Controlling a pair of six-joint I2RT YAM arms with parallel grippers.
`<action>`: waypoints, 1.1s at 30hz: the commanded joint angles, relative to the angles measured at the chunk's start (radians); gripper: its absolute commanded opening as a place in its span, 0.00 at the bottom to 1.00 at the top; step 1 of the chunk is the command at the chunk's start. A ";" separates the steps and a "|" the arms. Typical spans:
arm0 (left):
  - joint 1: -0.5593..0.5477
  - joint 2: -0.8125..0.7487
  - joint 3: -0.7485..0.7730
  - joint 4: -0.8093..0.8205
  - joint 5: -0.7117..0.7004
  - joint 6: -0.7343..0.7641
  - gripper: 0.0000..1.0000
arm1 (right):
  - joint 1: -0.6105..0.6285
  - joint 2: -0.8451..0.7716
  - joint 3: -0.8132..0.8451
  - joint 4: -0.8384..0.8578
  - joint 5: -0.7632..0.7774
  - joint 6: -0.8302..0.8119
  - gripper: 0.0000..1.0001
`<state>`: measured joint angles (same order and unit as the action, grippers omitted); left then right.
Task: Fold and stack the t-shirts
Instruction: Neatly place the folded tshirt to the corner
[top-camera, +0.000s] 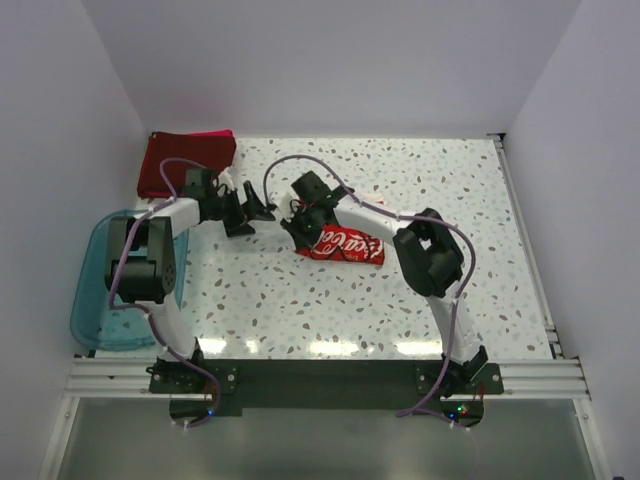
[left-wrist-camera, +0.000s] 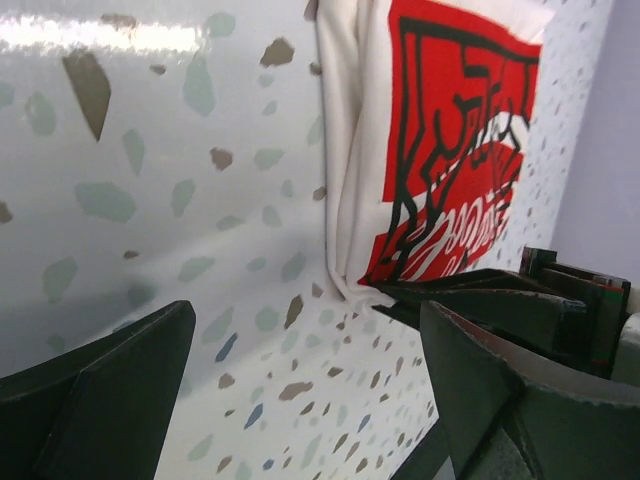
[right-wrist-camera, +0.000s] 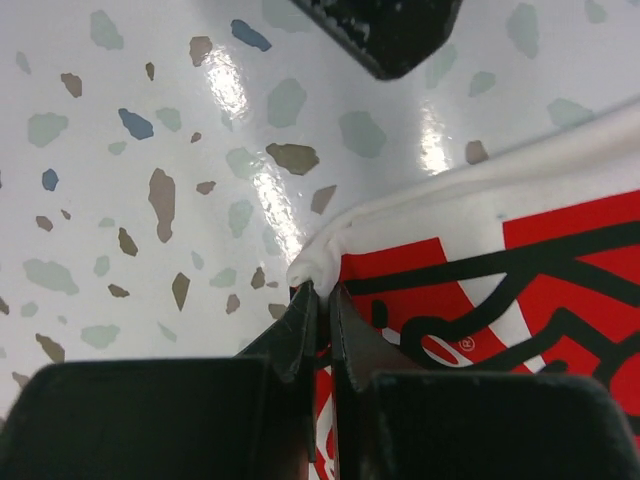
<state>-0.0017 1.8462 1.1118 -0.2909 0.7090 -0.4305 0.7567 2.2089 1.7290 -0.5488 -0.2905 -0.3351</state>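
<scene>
Overhead view: white t-shirt (top-camera: 345, 245) with a red print panel lies just right of the frame's centre on the speckled bench (top-camera: 420, 190), bunched into a narrow folded strip with the print facing up.

Right fingers (top-camera: 297, 228) sit at the strip's left end. In the right wrist view they (right-wrist-camera: 318, 318) are pressed together, clamped on the white t-shirt (right-wrist-camera: 500, 260) at the corner of its folded hem, where the white border meets the red and black print. The corner is lifted slightly at the pinch; the rest of the cloth lies flat on the bench (right-wrist-camera: 150, 120).

Left fingers (top-camera: 258, 210) are just left of the right ones, near the centre of the frame, close but not touching them. In the left wrist view they (left-wrist-camera: 110, 390) stand wide apart with nothing between them — only bare bench (left-wrist-camera: 150, 200) shows in the gap. The white t-shirt (left-wrist-camera: 440, 150) fills the upper right of that view, and the right fingers (left-wrist-camera: 480, 290) show as a dark wedge nipping its lower corner.

Upper left of the overhead view: dark red shirt (top-camera: 185, 163), folded square, at the far left corner of the bench. A thin strip of a pink shirt (top-camera: 215, 133) shows along its far edge; I cannot tell how that one is folded.

Left edge, lower down: teal tub (top-camera: 95, 300), partly hidden behind the left arm.
</scene>
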 joint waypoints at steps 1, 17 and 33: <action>-0.015 0.010 -0.027 0.252 0.099 -0.175 1.00 | -0.051 -0.121 -0.003 0.032 -0.088 0.030 0.00; -0.159 0.146 -0.148 0.760 -0.005 -0.686 1.00 | -0.097 -0.183 -0.036 0.078 -0.216 0.071 0.00; -0.265 0.312 -0.014 0.817 -0.112 -0.807 0.95 | -0.094 -0.155 0.000 0.115 -0.219 0.153 0.00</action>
<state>-0.2565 2.1098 1.0691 0.5293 0.6624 -1.2270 0.6590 2.0804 1.6863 -0.4934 -0.4644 -0.2142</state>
